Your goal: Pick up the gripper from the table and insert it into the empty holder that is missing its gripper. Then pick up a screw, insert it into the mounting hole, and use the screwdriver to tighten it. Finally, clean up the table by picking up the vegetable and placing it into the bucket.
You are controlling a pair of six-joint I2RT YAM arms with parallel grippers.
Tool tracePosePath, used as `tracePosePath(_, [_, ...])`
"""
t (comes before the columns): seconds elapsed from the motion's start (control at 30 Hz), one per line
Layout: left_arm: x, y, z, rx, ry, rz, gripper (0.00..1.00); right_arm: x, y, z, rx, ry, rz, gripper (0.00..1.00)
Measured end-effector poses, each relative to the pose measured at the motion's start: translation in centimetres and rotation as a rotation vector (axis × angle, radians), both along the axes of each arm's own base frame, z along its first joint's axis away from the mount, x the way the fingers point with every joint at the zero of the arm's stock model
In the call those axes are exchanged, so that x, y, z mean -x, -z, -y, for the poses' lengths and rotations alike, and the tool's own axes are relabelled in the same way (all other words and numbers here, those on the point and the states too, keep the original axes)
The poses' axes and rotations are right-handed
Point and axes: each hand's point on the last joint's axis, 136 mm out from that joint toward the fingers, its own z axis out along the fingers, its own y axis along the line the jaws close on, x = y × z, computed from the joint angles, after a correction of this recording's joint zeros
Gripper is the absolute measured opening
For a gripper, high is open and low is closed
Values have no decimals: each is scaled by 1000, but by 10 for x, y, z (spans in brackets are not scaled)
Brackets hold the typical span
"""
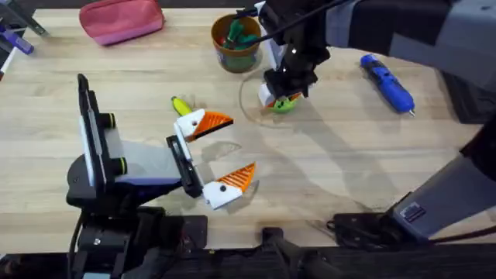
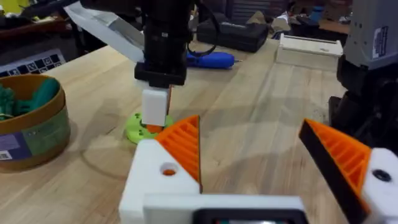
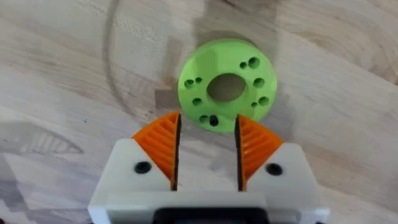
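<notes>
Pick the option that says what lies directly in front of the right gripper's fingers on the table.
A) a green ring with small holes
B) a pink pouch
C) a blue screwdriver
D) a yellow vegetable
A: the right gripper hangs low over the table with its orange fingers at the near edge of the green ring, a flat disc with a big centre hole and small holes around it.

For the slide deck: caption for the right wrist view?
Right hand, open, poised at the edge of a green disc lying flat on the table.
</notes>
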Motion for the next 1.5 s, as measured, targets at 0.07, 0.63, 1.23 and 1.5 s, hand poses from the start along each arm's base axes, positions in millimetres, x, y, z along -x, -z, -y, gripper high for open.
tracePosePath(0.07, [0,0,0,0,0,0,986,0,0,0,0,0,1,438])
tracePosePath(0.63, [0,0,0,0,0,0,986,3,9,2,4,0,-6,369])
tracePosePath(1.23, [0,0,0,0,0,0,985,2,8,1,0,0,0,197])
tracePosePath(1.5, [0,0,0,0,0,0,986,0,8,4,17,3,10,178])
